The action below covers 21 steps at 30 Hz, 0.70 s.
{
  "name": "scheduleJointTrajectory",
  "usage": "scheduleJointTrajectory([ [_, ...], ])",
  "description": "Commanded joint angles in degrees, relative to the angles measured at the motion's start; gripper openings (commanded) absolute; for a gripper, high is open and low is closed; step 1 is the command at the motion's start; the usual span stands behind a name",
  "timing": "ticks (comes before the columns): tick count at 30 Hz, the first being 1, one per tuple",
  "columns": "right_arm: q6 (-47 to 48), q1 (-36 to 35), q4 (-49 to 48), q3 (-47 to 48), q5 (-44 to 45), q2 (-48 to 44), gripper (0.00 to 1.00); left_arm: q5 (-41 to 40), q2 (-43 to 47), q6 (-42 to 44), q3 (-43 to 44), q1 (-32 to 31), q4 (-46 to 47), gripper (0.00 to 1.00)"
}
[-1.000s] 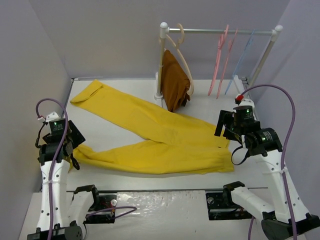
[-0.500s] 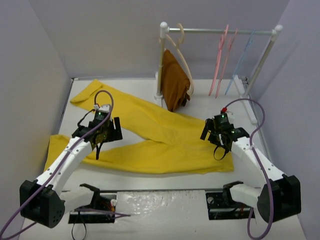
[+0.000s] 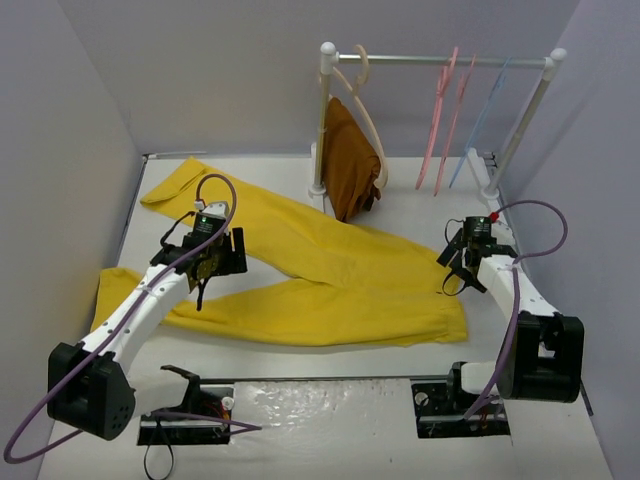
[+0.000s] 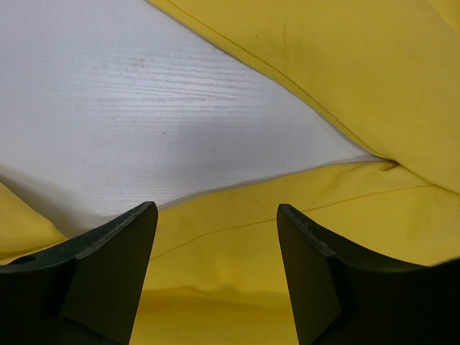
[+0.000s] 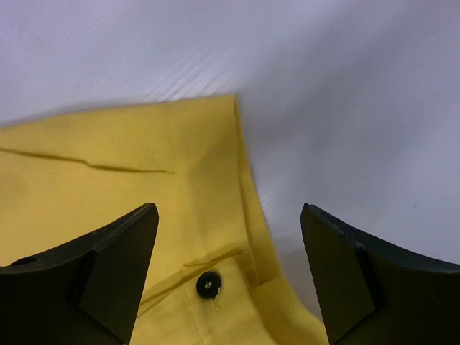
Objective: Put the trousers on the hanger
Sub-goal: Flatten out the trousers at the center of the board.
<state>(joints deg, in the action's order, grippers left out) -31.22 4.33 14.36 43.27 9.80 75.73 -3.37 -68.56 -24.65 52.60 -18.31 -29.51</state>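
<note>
trousers: yellow trousers (image 3: pixel 320 272) lying flat on the tabletop (image 3: pixel 415 205), legs spread in a V toward the left side, waist end on the right
left hand: the left hand (image 3: pixel 212 262) hangs over the spot between the two legs. On its wrist cam the fingers (image 4: pixel 118 248) are spread apart with nothing in them, just cloth and a wedge of bare tabletop below. The tips are not touching the fabric.
right hand: the right hand (image 3: pixel 458 270) sits over the waist corner at the right end of the trousers, and it's also wide apart with nothing gripped
right wrist cam: shows the waistband edge and a small black button (image 5: pixel 208 285) between the fingers (image 5: pixel 118 255)
hanger: the pink hanger (image 3: pixel 437 120) is up on the rail (image 3: pixel 410 61) at the back, hooked on, well apart from the trousers
second pink hanger: the second pink hanger (image 3: pixel 455 120) is just beside the first, same look
other stuff on the rail: blue hanger (image 3: pixel 480 120) to the right of the pink pair, beige hanger (image 3: pixel 368 115) on the left end with a rust-brown cloth (image 3: pixel 350 165) draped on it, bottom edge down by the upper trouser leg
</note>
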Motion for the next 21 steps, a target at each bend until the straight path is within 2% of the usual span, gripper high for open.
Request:
scheduleJointTrajectory([
  [1, 1.4, 3.0, -6.4, -0.1, -3.2, 3.1, 0.71, 0.9, 1.5, 2.5, 2.6, 0.1, 3.7, 0.64],
  [10, 1.9, 4.1, -13.6, -3.8, -7.9, 8.7, 0.6, 0.8, 2.7, 2.6, 2.1, 0.1, 3.5, 0.64],
  [21, 3.7, 4.0, -16.5, -2.3, -9.3, 8.8, 0.44, 0.3, 1.5, 2.6, 2.2, 0.3, 3.0, 0.64],
])
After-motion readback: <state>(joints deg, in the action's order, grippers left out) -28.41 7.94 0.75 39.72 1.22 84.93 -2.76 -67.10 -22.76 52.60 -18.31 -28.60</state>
